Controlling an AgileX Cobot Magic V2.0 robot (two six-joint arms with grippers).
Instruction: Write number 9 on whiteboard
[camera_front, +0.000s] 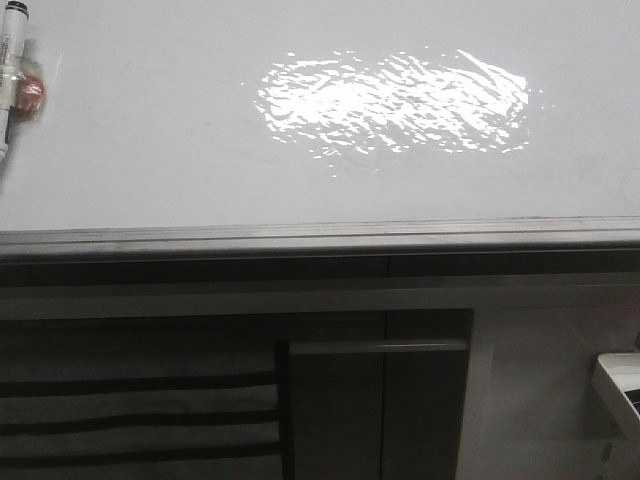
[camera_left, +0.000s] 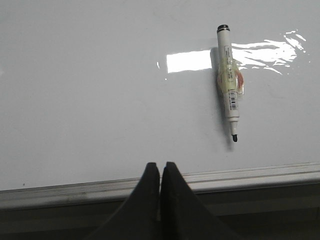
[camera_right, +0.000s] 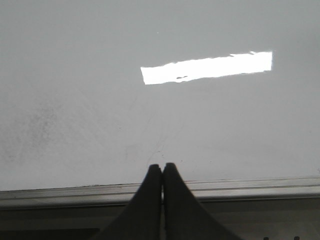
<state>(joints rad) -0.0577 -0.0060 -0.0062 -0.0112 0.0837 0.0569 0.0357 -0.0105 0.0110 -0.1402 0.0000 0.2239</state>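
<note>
The whiteboard (camera_front: 150, 150) is a large glossy white board with a glare patch and a grey metal rim (camera_front: 320, 238); it fills the upper part of every view. No number 9 shows on it. A white marker (camera_left: 228, 82) with a black tip lies on the board, with a clear and orange piece taped round its middle; it also shows at the far left of the front view (camera_front: 12, 75). My left gripper (camera_left: 160, 167) is shut and empty over the board's near rim, apart from the marker. My right gripper (camera_right: 162, 169) is shut and empty over the rim (camera_right: 250, 187).
Below the board's rim stand grey cabinet panels (camera_front: 430, 400) with a horizontal handle (camera_front: 380, 346). A striped dark and light surface (camera_front: 140, 420) is at lower left. A white object (camera_front: 620, 395) juts in at the lower right edge.
</note>
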